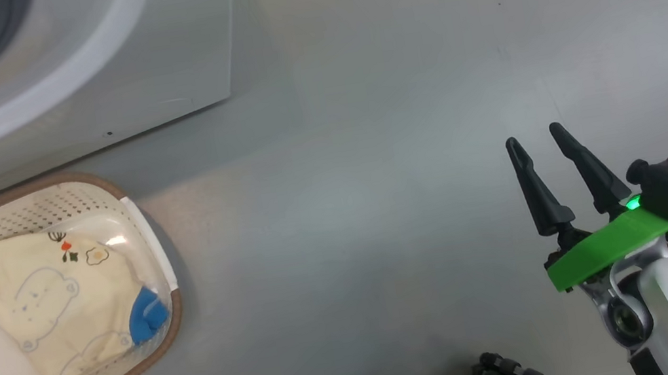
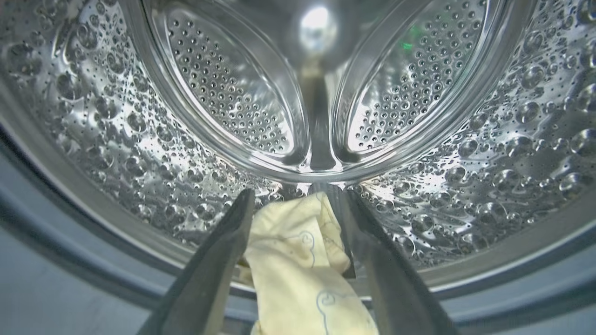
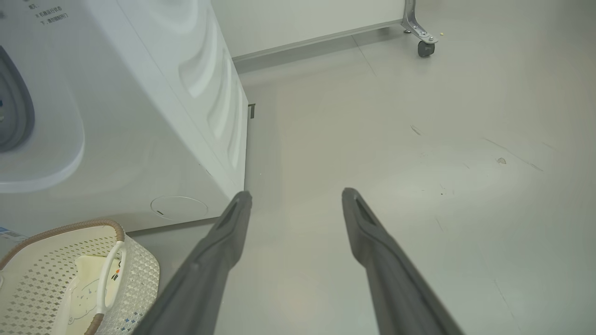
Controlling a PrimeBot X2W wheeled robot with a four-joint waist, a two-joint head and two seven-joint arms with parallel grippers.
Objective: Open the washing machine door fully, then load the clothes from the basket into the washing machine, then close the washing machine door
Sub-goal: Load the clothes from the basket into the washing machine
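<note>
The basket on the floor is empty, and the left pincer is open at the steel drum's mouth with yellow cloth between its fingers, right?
Not empty: the head view shows the basket holding a pale yellow bear-print garment and a blue piece. The rest holds: the left pincer is open at the steel drum's mouth, yellow cloth between its fingers.

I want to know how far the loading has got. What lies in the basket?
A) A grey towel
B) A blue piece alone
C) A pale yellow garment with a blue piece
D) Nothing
C: the head view shows the basket holding a pale yellow bear-print garment with a blue piece at its edge.
</note>
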